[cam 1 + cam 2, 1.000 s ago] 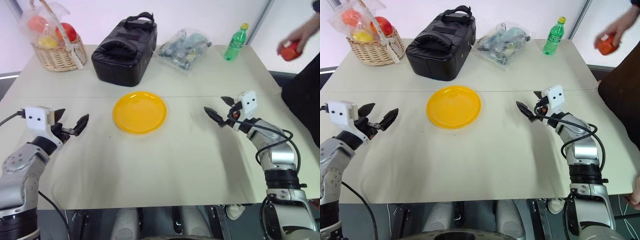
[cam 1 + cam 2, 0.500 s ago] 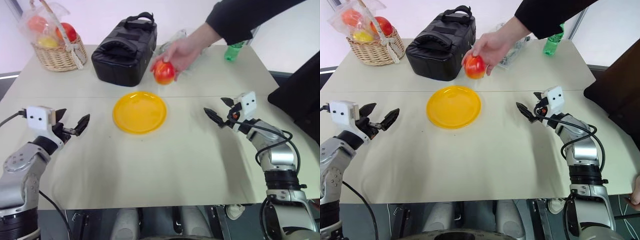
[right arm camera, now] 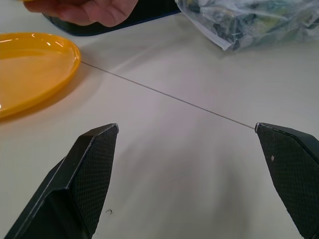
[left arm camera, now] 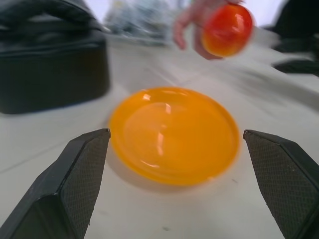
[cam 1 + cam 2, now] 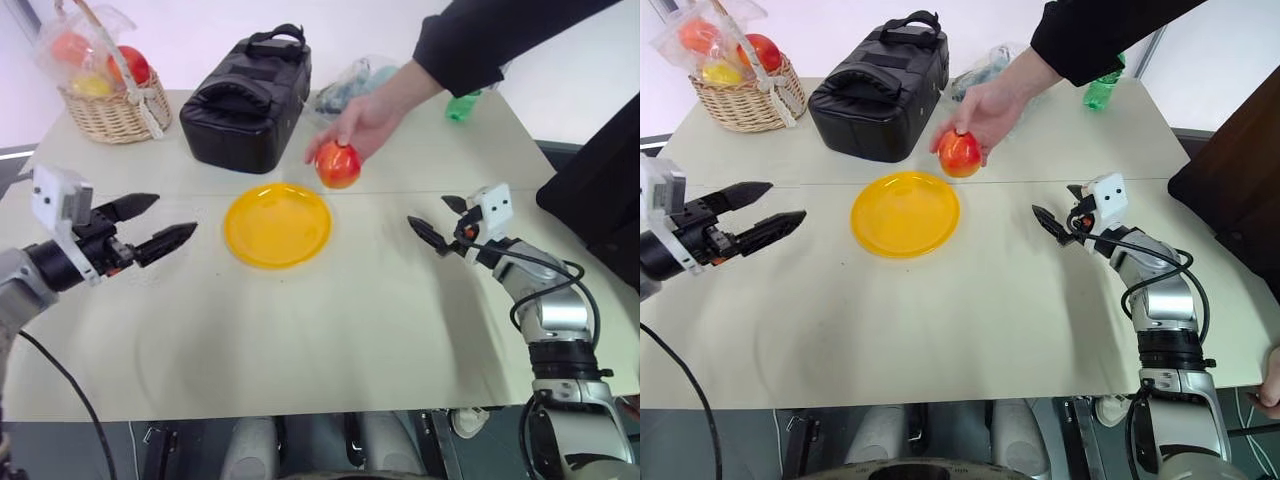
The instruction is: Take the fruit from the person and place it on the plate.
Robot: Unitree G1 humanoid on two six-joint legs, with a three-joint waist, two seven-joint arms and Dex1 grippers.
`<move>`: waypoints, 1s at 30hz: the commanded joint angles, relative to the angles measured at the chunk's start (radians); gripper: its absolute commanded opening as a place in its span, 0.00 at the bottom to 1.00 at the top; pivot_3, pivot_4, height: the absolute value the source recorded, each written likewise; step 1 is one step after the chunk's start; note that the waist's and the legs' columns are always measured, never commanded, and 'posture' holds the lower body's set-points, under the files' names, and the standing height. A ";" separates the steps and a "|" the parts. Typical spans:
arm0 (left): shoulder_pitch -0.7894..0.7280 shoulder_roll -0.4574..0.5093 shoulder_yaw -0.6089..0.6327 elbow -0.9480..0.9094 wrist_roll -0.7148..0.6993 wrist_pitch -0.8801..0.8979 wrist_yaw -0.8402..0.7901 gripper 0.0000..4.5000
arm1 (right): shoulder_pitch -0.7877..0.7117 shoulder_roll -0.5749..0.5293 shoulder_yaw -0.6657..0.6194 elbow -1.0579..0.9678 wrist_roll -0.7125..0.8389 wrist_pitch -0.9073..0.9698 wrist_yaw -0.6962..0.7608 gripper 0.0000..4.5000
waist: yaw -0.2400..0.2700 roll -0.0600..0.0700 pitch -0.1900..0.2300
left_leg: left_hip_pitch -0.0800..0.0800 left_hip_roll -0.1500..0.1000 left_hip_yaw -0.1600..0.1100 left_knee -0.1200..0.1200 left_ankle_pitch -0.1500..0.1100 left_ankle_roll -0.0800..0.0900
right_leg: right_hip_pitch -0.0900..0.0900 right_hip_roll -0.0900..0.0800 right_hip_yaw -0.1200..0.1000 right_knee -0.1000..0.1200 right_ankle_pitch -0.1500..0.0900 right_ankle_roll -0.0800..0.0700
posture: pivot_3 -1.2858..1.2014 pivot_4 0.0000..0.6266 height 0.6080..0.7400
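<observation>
**Red apple waits above the yellow plate**

Red and shiny, the apple (image 5: 338, 165) sits in the person's hand (image 5: 365, 122), in the air just past the far edge of the yellow plate (image 5: 278, 224). The plate lies flat on the counter (image 5: 330, 330) and has nothing on it.

The left hand (image 5: 163, 226) is on one side of the plate, with its two fingers spread wide and pointing at it. The right hand (image 5: 434, 221) is on the other side of the plate, also spread wide. Neither one holds anything.

The apple is round and slippery. If a robot hand squeezes it off-center, it may pop out and roll off the plate. If the person lets go too soon, it may drop. The fingers could also pinch the person's fingers.
</observation>
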 commanded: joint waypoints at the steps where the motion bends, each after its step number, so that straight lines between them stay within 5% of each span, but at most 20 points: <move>1: -0.039 0.017 0.007 -0.005 -0.021 0.004 -0.009 1.00 | -0.029 0.017 -0.041 -0.234 0.224 0.182 0.040 1.00 | 0.001 0.001 0.001 | 0.000 0.000 0.000 0.000 0.000 0.000 | 0.000 0.000 0.000 0.000 0.000 0.000 | 0.52 0.24 1.00; 10: -0.076 -0.023 -0.045 0.004 0.010 -0.010 0.013 1.00 | -0.092 0.096 0.032 -0.334 0.275 0.290 -0.009 1.00 | 0.003 0.000 0.000 | 0.000 0.000 0.000 0.000 0.000 0.000 | 0.000 0.000 0.000 0.000 0.000 0.000 | 0.52 0.24 1.00; 21: -0.030 -0.050 -0.010 -0.038 0.003 -0.004 0.051 1.00 | -0.221 0.198 0.092 -0.120 0.165 0.164 -0.012 1.00 | 0.002 0.001 0.000 | 0.000 0.000 0.000 0.000 0.000 0.000 | 0.000 0.001 0.000 0.000 0.000 0.000 | 0.52 0.24 1.00; 25: -0.008 -0.052 0.009 -0.051 -0.001 -0.004 0.061 1.00 | -0.237 0.200 0.096 -0.100 0.160 0.145 0.006 0.68 | 0.001 0.001 0.000 | 0.000 0.000 0.000 0.000 0.000 0.000 | 0.000 0.000 0.000 0.000 0.000 0.000 | 0.52 0.24 1.00; 30: 0.013 -0.055 0.024 -0.064 -0.003 -0.007 0.070 1.00 | -0.243 0.202 0.100 -0.100 0.158 0.142 0.020 0.68 | 0.001 0.001 0.000 | 0.000 0.000 0.000 0.000 0.000 0.000 | 0.000 0.000 0.000 0.000 0.000 0.000 | 0.52 0.24 1.00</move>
